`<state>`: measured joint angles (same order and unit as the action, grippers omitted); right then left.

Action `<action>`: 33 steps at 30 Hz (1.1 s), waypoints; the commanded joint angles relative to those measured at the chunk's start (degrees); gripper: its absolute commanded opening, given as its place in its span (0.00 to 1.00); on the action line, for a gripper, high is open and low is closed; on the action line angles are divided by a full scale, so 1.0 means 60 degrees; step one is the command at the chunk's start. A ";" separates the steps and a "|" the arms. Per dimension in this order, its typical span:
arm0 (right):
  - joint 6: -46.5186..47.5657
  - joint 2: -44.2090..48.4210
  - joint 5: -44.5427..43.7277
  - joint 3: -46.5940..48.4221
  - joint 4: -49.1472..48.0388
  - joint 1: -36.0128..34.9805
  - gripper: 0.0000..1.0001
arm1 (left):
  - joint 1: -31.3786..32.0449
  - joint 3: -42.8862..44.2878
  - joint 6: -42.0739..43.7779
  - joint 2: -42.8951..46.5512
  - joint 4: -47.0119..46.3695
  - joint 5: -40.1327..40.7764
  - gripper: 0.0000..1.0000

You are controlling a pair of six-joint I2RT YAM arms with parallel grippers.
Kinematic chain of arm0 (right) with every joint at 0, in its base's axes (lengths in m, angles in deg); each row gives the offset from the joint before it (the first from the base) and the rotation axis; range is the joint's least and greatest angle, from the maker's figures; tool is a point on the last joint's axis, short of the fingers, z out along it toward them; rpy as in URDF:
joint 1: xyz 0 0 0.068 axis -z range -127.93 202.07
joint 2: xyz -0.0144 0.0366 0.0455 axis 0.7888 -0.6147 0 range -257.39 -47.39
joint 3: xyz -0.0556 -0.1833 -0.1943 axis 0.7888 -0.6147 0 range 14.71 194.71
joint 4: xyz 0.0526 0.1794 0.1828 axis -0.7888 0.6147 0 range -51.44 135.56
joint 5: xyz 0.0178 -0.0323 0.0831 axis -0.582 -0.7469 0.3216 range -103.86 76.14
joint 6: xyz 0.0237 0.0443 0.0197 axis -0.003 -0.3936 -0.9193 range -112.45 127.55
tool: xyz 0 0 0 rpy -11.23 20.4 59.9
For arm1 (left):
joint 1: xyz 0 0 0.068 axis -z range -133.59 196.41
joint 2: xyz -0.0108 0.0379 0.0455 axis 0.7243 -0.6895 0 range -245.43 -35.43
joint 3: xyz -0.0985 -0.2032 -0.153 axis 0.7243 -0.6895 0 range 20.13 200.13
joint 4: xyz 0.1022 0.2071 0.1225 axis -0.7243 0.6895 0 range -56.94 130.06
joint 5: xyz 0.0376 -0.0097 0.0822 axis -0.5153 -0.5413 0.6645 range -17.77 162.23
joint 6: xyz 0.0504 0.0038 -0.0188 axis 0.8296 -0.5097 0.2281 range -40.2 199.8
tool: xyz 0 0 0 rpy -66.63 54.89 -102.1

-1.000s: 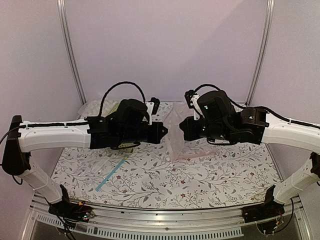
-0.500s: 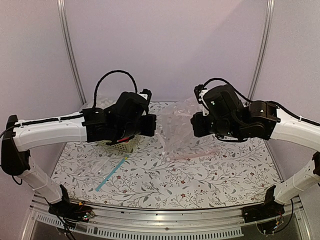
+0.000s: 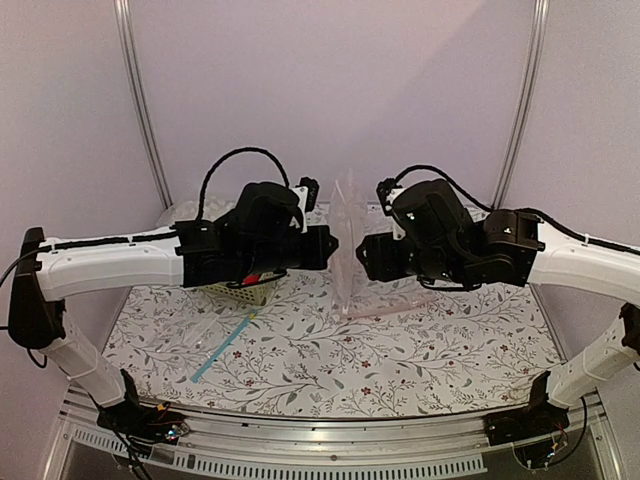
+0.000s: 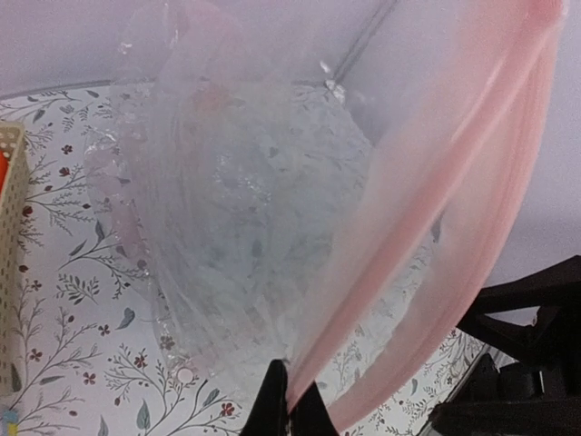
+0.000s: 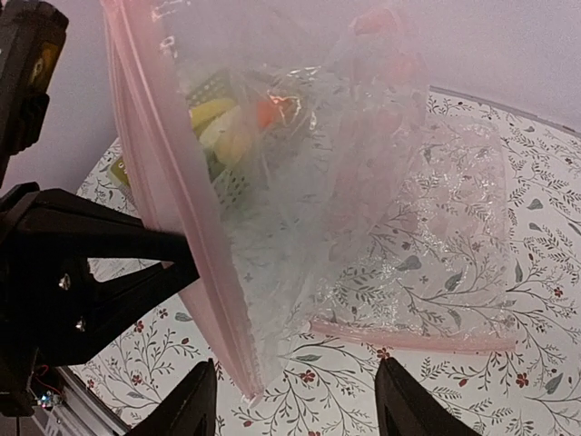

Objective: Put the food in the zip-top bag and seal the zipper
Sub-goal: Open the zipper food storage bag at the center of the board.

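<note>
The left jaws are clenched on the pink zipper (image 4: 427, 236) of the bag (image 3: 345, 245), holding it up just right of the basket (image 3: 240, 292) with its lower part on the bench (image 3: 400, 360). The right jaws are released, open beside the strip without gripping it. The food (image 5: 213, 113) sits in the basket, and since one pinch carries the slick bag, the strip could slip free or the mouth could sag shut.
</note>
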<state>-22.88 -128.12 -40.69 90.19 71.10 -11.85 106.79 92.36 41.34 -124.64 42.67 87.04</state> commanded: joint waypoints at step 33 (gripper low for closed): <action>0.0461 -0.1794 -0.3588 0.1395 0.0455 -0.0167 0.10 | -0.0640 -0.1200 -0.0325 0.0551 0.0059 -0.0381 0.00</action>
<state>-21.51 -140.79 -58.09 96.93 69.63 -13.16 105.96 87.86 39.02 -123.85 39.89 84.39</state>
